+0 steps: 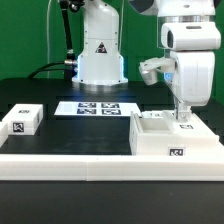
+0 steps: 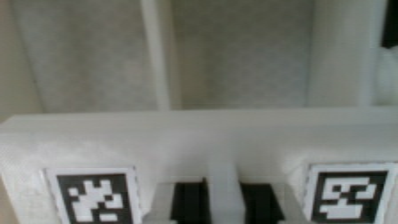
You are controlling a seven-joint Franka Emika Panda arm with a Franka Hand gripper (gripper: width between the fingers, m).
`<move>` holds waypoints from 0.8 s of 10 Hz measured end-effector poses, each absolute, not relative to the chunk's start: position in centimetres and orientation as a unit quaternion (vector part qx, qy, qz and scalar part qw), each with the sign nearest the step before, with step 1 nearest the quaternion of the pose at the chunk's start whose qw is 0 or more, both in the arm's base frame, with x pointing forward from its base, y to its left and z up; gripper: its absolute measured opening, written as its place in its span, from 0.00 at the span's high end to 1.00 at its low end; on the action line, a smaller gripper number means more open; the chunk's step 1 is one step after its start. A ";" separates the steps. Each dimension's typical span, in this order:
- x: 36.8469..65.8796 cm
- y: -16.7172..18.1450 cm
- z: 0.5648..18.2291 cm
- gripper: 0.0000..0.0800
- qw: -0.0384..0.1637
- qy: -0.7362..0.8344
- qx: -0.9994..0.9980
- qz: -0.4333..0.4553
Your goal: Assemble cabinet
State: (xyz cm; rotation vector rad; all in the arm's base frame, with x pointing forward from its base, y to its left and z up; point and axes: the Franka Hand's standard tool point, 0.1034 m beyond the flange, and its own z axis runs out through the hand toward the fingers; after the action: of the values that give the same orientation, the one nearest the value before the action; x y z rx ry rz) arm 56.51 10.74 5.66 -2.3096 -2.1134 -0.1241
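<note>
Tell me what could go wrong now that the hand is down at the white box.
1. The hand sits at the handle on the cabinet box. Whether it grips is unclear, so a lift might tilt or drop the box.
2. The box lies close by the white front rail, so dragging it could jam it there.
</note>
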 end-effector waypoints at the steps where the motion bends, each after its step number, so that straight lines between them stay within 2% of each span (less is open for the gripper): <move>1: 56.7 10.8 5.7 0.91 0.004 -0.675 -0.737 -0.040; 6: 57.2 10.7 5.7 0.91 0.007 -0.674 -0.738 -0.034; 7: 57.2 10.7 5.7 0.81 0.007 -0.674 -0.738 -0.034; 8: 57.2 10.7 5.7 0.63 0.007 -0.674 -0.738 -0.034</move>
State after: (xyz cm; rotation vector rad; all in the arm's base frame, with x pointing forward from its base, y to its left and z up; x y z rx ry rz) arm 57.19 10.66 5.70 -2.3093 -2.1070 -0.1062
